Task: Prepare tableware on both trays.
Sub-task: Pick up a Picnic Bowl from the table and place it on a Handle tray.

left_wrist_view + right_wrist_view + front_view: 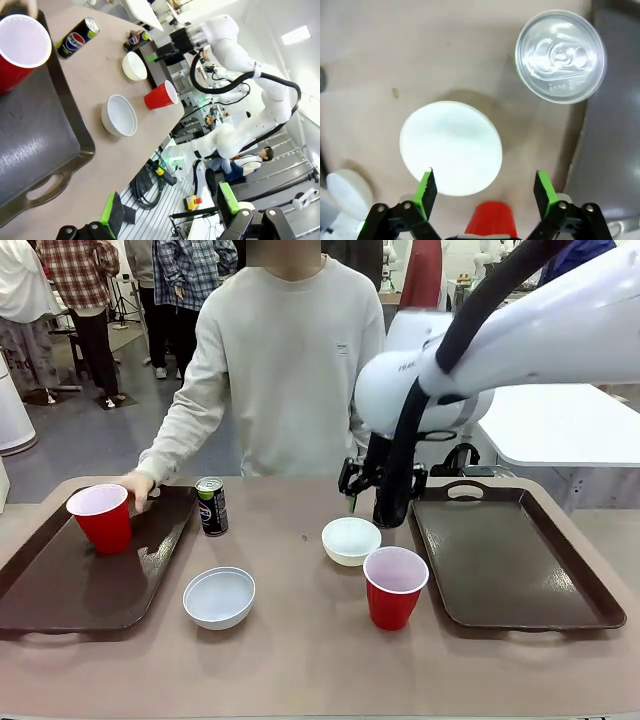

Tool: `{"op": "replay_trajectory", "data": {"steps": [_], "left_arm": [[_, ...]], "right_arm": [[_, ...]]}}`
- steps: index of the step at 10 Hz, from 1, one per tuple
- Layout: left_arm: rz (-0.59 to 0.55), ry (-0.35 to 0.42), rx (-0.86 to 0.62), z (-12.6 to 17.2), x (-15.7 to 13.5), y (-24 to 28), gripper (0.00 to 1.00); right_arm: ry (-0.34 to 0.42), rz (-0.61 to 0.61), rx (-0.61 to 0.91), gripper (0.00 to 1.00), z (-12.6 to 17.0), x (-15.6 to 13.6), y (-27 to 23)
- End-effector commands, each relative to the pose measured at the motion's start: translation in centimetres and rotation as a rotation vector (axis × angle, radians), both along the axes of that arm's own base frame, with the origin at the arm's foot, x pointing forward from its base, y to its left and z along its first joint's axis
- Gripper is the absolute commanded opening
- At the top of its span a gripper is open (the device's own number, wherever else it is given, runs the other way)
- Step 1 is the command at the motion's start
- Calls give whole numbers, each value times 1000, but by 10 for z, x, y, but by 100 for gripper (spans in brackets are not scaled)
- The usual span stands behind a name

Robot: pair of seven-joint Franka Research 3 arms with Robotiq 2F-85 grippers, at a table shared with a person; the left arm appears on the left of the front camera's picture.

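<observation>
A red cup (101, 518) (20, 45) stands on the left tray (60, 590) (35, 150), with the person's hand (138, 485) just behind it. On the table are a dark can (211, 506) (77, 37), two white bowls (219, 597) (351, 540) and a second red cup (395, 587). The right tray (510, 560) holds nothing. My right gripper (362, 485) (484, 187) hangs open above the table, over the bowl (451, 147) and beside another can (561, 56) (135, 39). My left gripper (170, 207) is open and holds nothing, back from the left tray's handle end.
The person stands at the far side, one arm reaching to the left tray. My right arm (520, 340) crosses above the right tray. A white table (560, 425) stands behind at the right. Cables and equipment lie on the floor below the table edge (150, 185).
</observation>
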State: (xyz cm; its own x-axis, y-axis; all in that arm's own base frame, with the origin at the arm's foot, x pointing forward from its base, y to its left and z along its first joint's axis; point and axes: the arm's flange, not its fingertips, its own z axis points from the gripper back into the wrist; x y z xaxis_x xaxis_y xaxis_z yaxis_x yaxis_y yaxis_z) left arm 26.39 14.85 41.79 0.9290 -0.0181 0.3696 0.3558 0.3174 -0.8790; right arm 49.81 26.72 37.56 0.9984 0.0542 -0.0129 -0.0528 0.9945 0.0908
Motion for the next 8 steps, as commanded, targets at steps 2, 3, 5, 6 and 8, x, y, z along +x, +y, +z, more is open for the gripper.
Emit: {"op": "replay_trajectory", "data": {"steps": [2, 3, 5, 6, 8], "left_arm": [[3, -7, -13, 2, -1, 0, 100], [3, -7, -13, 2, -1, 0, 100], [3, -7, -13, 2, -1, 0, 100], [3, -7, -13, 2, -1, 0, 100], [3, -7, -13, 2, -1, 0, 100]], "right_arm": [[28, 66, -77, 100, -24, 11, -4], [38, 98, -66, 43, -28, 12, -5], [19, 103, -54, 0, -26, 12, -9], [14, 96, -56, 38, -25, 11, -11], [18, 94, -51, 0, -25, 11, -13]]}}
